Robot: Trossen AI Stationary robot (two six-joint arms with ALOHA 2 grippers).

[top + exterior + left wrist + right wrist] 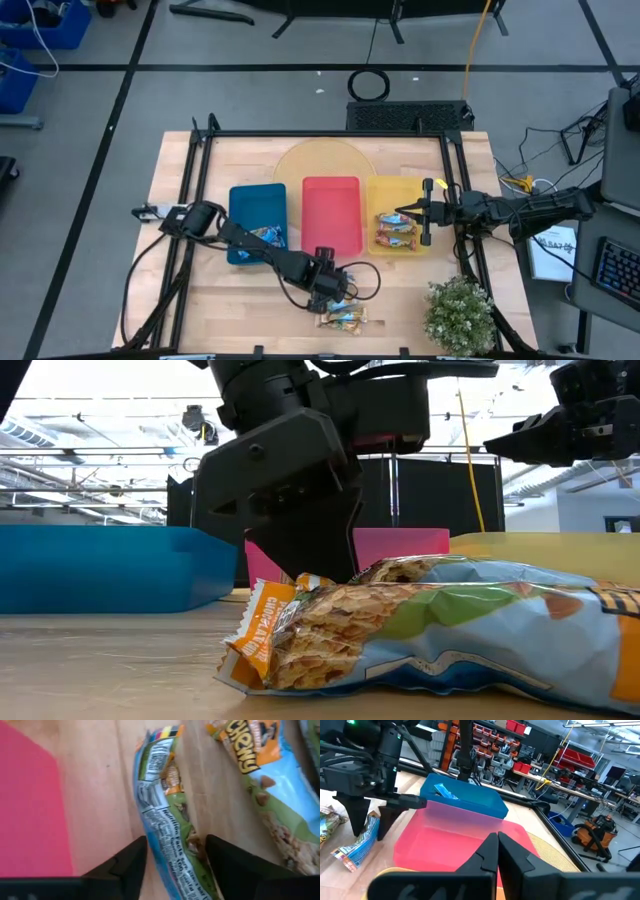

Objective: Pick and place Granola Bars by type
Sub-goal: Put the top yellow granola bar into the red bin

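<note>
My left gripper [335, 293] stands over the table's near middle, closing on a tan-and-light-blue granola bar [165, 810]. More bars of that kind [343, 318] lie flat on the wood just nearer. One of them [430, 625] fills the low view. The blue tray [257, 200] holds bright blue bars [268, 237]. The yellow tray [395, 186] holds tan-and-light-blue bars [395, 232]. The red tray [331, 215] holds nothing. My right gripper [405, 213] hovers shut over the yellow tray. My left gripper has the bar between its two fingers [131, 865], which lie across the wrapper near one end [172, 870]. The fingers come from above, pointing down. The bar stands on edge on the wood between them.
A potted plant [460, 312] stands at the table's near right corner. A round pale board [322, 160] lies behind the trays. Black frame rails [195, 200] run along both sides of the table. Bare wood lies near left of the blue tray.
</note>
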